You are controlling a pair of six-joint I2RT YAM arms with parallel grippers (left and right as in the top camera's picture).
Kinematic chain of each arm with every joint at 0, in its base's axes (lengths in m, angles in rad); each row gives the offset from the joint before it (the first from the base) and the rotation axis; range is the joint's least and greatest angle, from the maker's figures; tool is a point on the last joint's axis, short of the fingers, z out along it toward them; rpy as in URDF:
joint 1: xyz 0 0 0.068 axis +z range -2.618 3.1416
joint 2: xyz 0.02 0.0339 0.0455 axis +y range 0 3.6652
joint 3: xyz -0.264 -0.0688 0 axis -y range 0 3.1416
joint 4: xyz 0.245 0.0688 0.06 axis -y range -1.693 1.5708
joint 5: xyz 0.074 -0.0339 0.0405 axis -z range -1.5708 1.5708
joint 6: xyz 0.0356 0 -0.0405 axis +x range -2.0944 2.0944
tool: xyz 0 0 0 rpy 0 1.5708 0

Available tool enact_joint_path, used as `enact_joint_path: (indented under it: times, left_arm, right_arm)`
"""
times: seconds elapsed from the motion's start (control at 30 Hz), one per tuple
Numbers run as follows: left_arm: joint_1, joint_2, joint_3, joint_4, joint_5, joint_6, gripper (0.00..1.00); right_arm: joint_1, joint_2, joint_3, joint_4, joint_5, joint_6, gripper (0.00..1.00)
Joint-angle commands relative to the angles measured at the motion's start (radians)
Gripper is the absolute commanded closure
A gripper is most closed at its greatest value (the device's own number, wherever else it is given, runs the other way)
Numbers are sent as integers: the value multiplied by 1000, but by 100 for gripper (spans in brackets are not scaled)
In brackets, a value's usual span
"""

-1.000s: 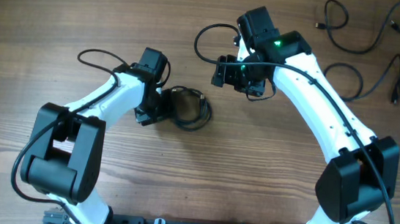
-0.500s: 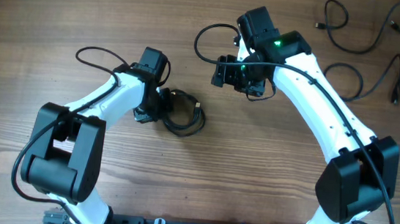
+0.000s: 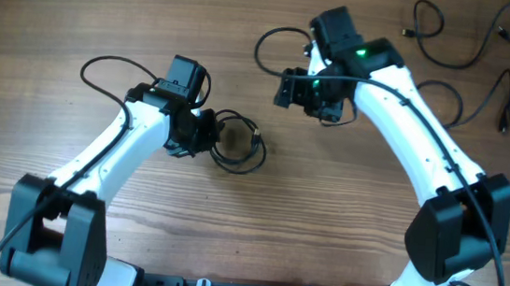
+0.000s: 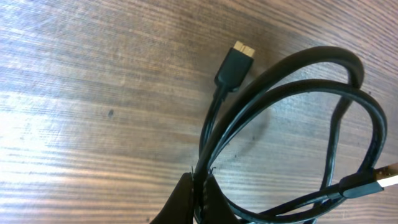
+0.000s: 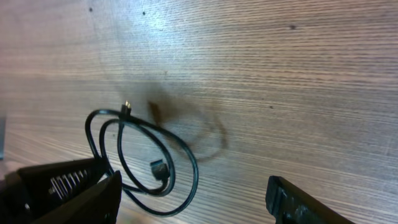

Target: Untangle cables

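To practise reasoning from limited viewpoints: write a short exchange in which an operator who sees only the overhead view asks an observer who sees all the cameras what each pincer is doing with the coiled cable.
Operator: From above, the left pincer meets the edge of the coiled cable. Is it actually gripping?
Observer: Yes. The left wrist view shows its fingers shut on the strands where the loops come together.
Operator: And the right pincer? I can't see how its jaws stand.
Observer: Open. In the right wrist view its fingers are wide apart, with the wooden table and part of the coiled cable showing between them.
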Motion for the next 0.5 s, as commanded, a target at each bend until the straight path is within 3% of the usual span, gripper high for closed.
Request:
enact_joint_path:
  times: [0.0,0.17,0.3,0.47]
  left_arm:
    - [3,-77,-3,-17,41,-19,96]
    - [3,-164,-3,-11,147,-23,96]
    - [3,-234,-2,17,187,-82,96]
    - [3,-283,-2,89,207,-162,96]
  right_arm:
    - [-99,-10,-8,-13,-155,-78,21]
    - [-193,-17,-8,-112,-225,-253,17]
    - [-198,-17,-8,-137,-246,-282,16]
    - [-198,-17,-8,-142,-535,-464,16]
